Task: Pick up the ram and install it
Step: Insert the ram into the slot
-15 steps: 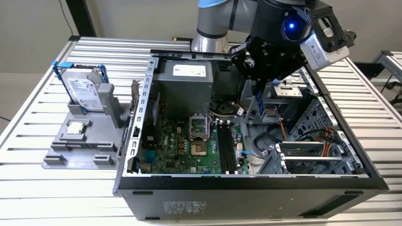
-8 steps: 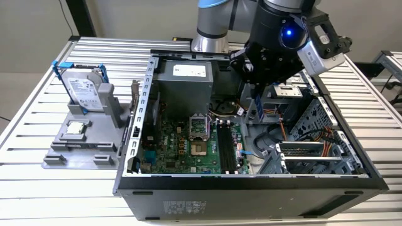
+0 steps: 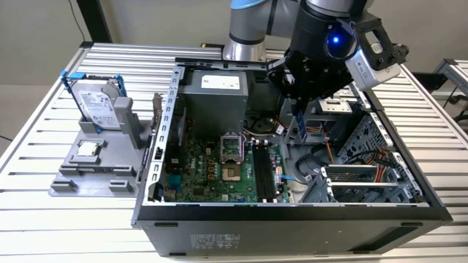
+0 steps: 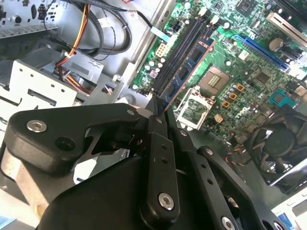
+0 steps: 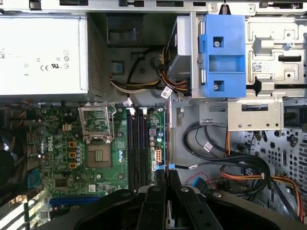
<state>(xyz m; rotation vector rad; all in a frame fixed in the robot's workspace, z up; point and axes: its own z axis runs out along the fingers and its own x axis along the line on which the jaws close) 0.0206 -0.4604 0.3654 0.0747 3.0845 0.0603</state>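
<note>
My gripper (image 4: 159, 114) is clamped on the ram (image 4: 189, 63), hanging in the case (image 3: 292, 227) above the mobo (image 5: 53, 165) near its slots (image 5: 136, 148); I reckon it's light, stiff but fragile, so grip bare edges, not the chips (image 4: 182, 74).

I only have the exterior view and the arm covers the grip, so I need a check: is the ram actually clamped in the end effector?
Observer: Yes. In the second wrist view the end effector is shut on one end of the ram, and the rest sticks straight out with its chips showing.
Operator: How is it turned against the slots?
Observer: In that same view its length runs parallel to the memory slots, and it hangs above the board without touching it.
Operator: Is anything lying across the slots?
Observer: No. In the first wrist view they look empty, and the cables lie on the case floor beside the board.
</note>
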